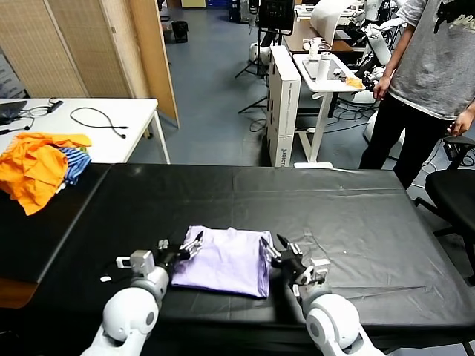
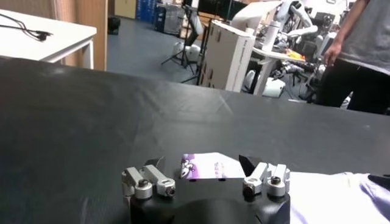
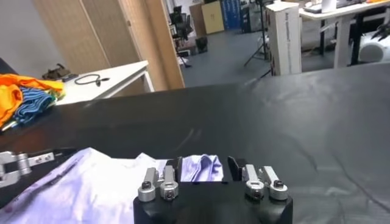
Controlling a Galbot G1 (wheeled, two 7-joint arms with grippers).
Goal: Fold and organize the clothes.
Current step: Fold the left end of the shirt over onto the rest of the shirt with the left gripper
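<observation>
Your T-shirt (image 1: pixel 225 261) lies partly folded on the black bench (image 1: pixel 349 215), near the front edge, right between both arms. Its long axis runs side to side in the head view, so each arm faces one short end.

Left end effector (image 1: pixel 187 248): open, fingers straddling the left edge of the shirt, nothing gripped. Left wrist view shows a corner with purple print (image 2: pixel 204 165) sitting in the gap between its fingers.

Right end effector (image 1: pixel 273 248): also open, at the right edge, a fold of lavender cloth between its fingers in the right wrist view.

Both look about equally near; neither has an advantage. My read: the next move is a two-sided pinch, so you need both ends seated before closing.

Orange and blue clothing heap (image 1: pixel 41 165) sits well apart at far left; ignore it.
</observation>
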